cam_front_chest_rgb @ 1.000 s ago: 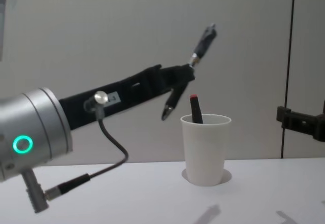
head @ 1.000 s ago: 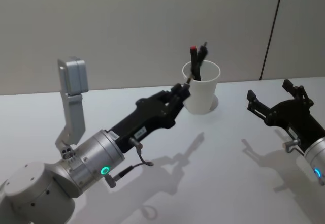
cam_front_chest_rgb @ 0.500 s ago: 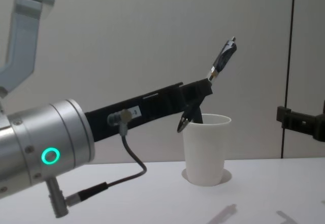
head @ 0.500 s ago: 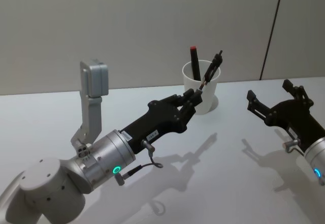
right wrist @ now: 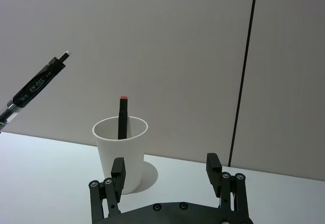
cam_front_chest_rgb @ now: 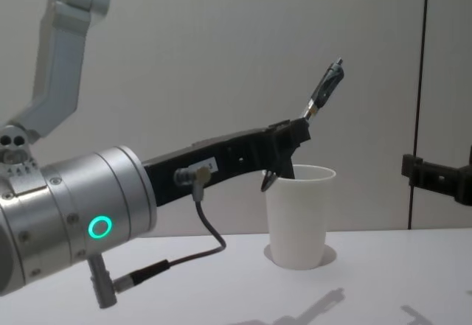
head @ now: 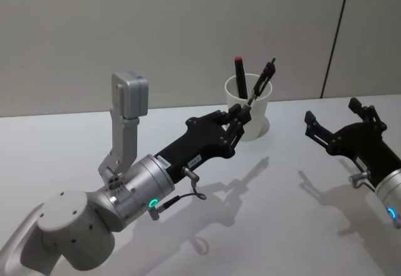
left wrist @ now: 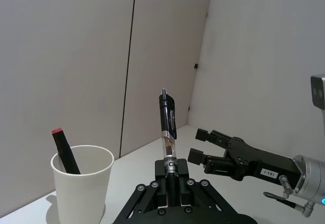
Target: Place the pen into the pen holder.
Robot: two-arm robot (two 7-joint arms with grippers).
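The pen holder, a white paper cup [head: 249, 114] [cam_front_chest_rgb: 299, 214] [left wrist: 81, 186] [right wrist: 122, 155], stands at the back of the table with a red-capped black marker [head: 240, 77] [right wrist: 122, 118] [left wrist: 64, 152] in it. My left gripper [head: 238, 118] [cam_front_chest_rgb: 293, 135] [left wrist: 171, 176] is shut on the lower end of the pen [head: 262, 81] [cam_front_chest_rgb: 326, 88] [left wrist: 168, 127] [right wrist: 34, 88], a black clip pen with a clear barrel. The pen is tilted, higher than the cup's rim, close to the cup's near side. My right gripper [head: 341, 126] [right wrist: 165, 170] [left wrist: 210, 150] hangs open to the right of the cup.
The white table top [head: 269, 188] runs back to a grey wall [head: 156, 32] just behind the cup. A dark vertical seam [head: 335, 35] in the wall lies right of the cup. The left arm's cable [head: 188, 198] dangles above the table.
My left arm has reached further right and forward, carrying the pen a little way right and slightly down, still on the near side of the cup. The right gripper has stayed still.
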